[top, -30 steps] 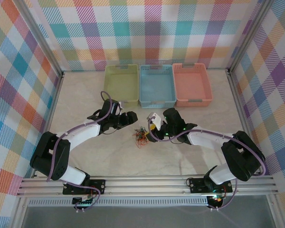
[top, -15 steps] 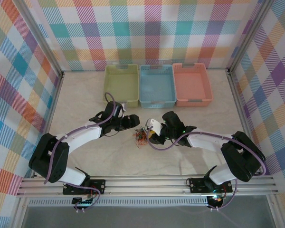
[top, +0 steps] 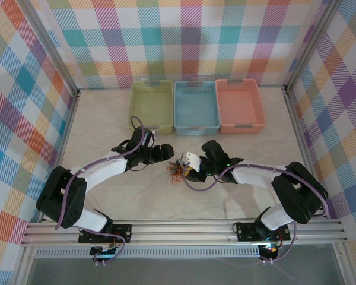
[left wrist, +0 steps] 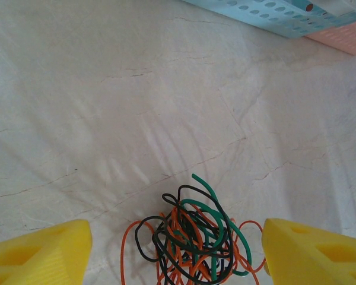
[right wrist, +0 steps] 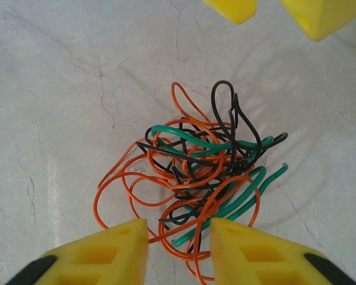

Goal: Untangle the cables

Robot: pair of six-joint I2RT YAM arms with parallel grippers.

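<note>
The cables (right wrist: 196, 178) look light, thin and springy, a loose knot of orange, green and black strands likely to snag rather than lift cleanly; an outlying orange loop at the knot's edge seems the best place to pinch. The knot lies in the middle of the tabletop (top: 107, 127). The right claw (right wrist: 178, 246) is partly open and empty, orange strands running into its gap. The left claw (left wrist: 177, 252), wide open and empty, straddles the knot from the opposite side

We list one pale marbled table (top: 107, 196), bearing: tangled cables (top: 176, 172) (orange, green, black); green basket (top: 152, 105), blue basket (top: 196, 107), salmon basket (top: 240, 105), side by side.
</note>
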